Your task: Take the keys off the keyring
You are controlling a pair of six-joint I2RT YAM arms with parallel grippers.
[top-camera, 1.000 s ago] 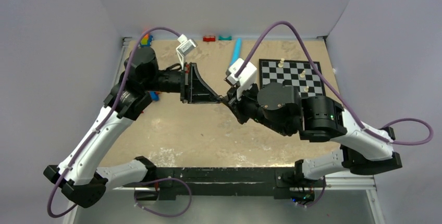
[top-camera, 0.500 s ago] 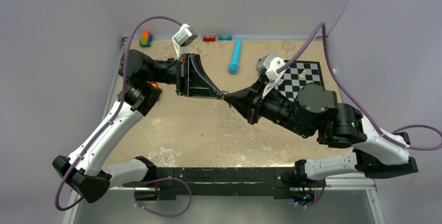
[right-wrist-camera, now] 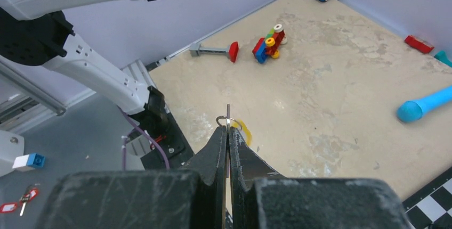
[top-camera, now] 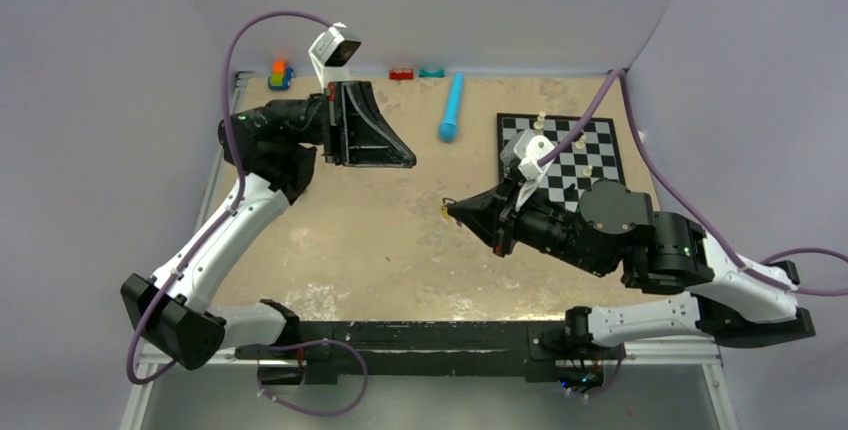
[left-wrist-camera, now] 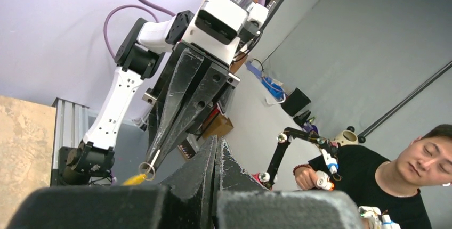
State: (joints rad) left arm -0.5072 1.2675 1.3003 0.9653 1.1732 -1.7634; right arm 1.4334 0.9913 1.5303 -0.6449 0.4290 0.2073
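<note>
Clamping keyring (right-wrist-camera: 222, 121), R jaws closed; 1 yellow key (right-wrist-camera: 244, 131) partly hidden behind tips. L jaws closed, empty.

Key (right-wrist-camera: 243, 132) head, at 3 o'clock of the right gripper (right-wrist-camera: 227, 129) tips, half hidden behind them; ring (right-wrist-camera: 220, 120) partly hidden there and too small to resolve from above; chessboard (top-camera: 606, 150) near edge covered by right arm (top-camera: 620, 232).
</note>
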